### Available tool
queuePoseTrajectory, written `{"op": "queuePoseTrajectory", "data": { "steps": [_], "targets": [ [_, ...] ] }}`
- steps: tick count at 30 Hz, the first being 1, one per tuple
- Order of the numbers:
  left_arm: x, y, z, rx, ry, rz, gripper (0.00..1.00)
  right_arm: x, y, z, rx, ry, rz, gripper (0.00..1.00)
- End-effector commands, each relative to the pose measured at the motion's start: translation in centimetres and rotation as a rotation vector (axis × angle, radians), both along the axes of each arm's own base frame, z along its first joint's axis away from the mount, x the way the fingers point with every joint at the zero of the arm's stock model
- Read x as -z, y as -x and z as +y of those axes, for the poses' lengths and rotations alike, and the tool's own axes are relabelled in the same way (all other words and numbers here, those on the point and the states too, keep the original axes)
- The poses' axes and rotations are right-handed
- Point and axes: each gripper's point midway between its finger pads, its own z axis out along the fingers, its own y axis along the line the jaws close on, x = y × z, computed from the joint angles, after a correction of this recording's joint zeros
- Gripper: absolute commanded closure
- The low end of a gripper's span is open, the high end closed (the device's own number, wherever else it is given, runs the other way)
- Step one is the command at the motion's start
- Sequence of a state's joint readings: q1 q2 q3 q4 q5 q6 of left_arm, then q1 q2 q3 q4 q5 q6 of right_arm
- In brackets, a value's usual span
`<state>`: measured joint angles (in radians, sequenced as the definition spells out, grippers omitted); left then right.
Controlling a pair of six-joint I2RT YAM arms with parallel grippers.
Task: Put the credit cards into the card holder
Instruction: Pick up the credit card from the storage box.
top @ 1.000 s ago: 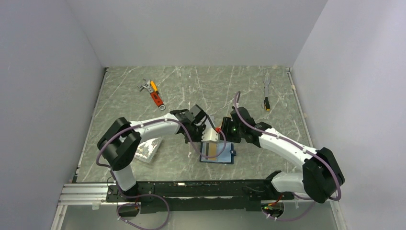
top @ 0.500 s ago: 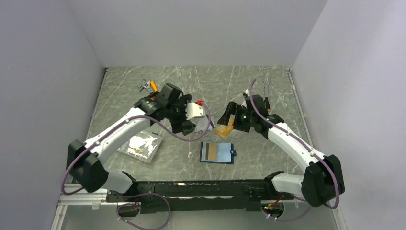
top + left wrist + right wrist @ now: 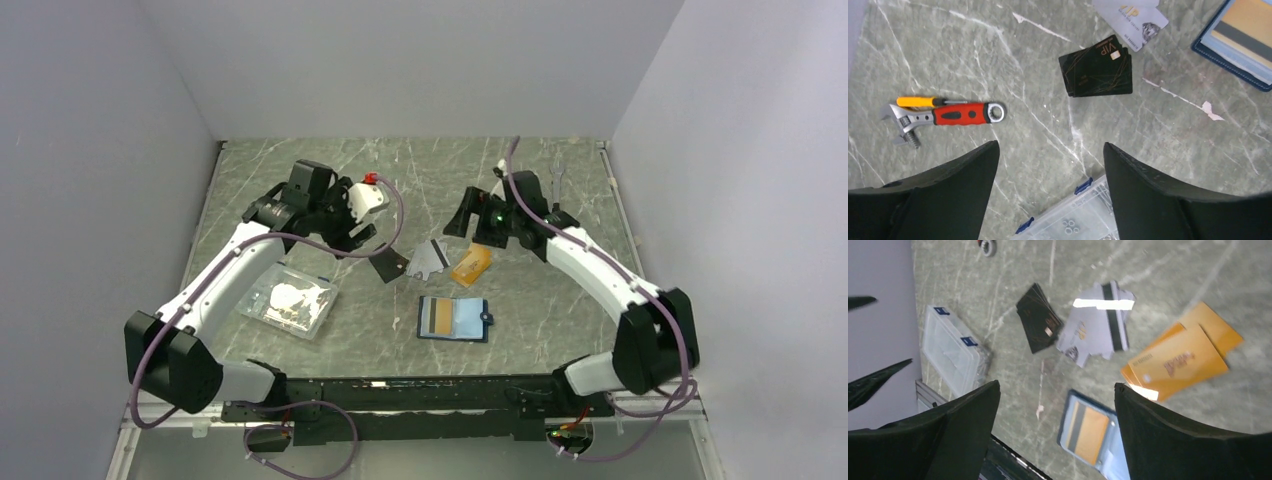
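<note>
The card holder [image 3: 468, 320] [image 3: 1088, 432] [image 3: 1243, 42] lies open near the front middle, with an orange-gold black-striped card in its left pocket. Behind it, three small piles of credit cards lie flat in a row: black [image 3: 389, 265] [image 3: 1098, 72] [image 3: 1040, 320], silver-white [image 3: 431, 257] [image 3: 1098, 322] [image 3: 1135, 17] and orange-gold [image 3: 470, 264] [image 3: 1178, 362]. My left gripper [image 3: 352, 235] [image 3: 1050, 150] hangs open and empty above the table, left of the black pile. Behind the orange pile my right gripper [image 3: 468, 218] [image 3: 1057, 387] is also raised, open and empty.
A clear plastic box of small parts [image 3: 290, 300] [image 3: 1083, 220] [image 3: 953, 352] sits at the front left. A red-handled adjustable wrench and an orange screwdriver [image 3: 943, 114] lie at the back left. Walls close in the table on three sides.
Both arms pulled up and back from the card holder, and both grippers opened. The silver and orange cards they hid now show on the table.
</note>
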<state>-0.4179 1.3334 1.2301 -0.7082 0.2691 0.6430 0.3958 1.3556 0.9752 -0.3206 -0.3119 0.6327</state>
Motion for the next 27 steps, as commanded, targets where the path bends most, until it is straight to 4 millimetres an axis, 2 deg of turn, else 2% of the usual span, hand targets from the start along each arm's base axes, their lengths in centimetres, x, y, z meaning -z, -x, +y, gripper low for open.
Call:
{"op": "queuePoseTrajectory", "data": {
  "steps": [1, 2, 4, 7, 8, 14, 19, 22, 23, 25, 27],
  "targets": [
    [-2.2, -2.4, 0.3, -0.135, 0.179, -0.054, 0.30, -2.2, -3.5, 3.9, -0.114, 0.018, -0.096, 0.21],
    [-2.0, -3.3, 0.6, -0.197, 0.223, -0.034, 0.42, -1.9, -4.1, 4.9, -0.141, 0.026, -0.087, 0.25],
    [-1.0, -4.0, 0.3, -0.219, 0.288, 0.056, 0.54, -1.1, -5.1, 7.1, -0.194, 0.041, -0.081, 0.28],
    [1.8, -4.8, -0.6, -0.203, 0.298, 0.151, 0.84, 0.5, -6.4, 10.1, -0.265, 0.061, -0.066, 0.33],
    [2.8, -4.8, -0.9, -0.188, 0.301, 0.173, 0.98, 1.0, -6.9, 10.7, -0.277, 0.064, -0.059, 0.35],
    [7.6, -3.7, -3.3, -0.028, 0.331, 0.270, 1.00, 4.4, -9.4, 13.4, -0.326, 0.063, -0.010, 0.43],
    [10.2, -3.6, -4.4, 0.009, 0.333, 0.379, 1.00, 6.9, -9.3, 15.3, -0.369, 0.080, 0.031, 0.45],
    [11.5, -3.8, -4.9, -0.007, 0.301, 0.400, 0.83, 8.3, -8.7, 15.8, -0.389, 0.079, 0.059, 0.45],
    [11.7, -4.0, -4.9, -0.018, 0.291, 0.402, 0.83, 8.8, -8.5, 15.9, -0.391, 0.076, 0.067, 0.45],
    [11.4, -4.4, -4.9, -0.032, 0.287, 0.373, 0.94, 9.5, -7.9, 16.0, -0.400, 0.060, 0.088, 0.46],
    [11.1, -4.6, -5.0, -0.037, 0.279, 0.331, 0.99, 10.1, -7.4, 16.1, -0.401, 0.047, 0.110, 0.47]
  ]
}}
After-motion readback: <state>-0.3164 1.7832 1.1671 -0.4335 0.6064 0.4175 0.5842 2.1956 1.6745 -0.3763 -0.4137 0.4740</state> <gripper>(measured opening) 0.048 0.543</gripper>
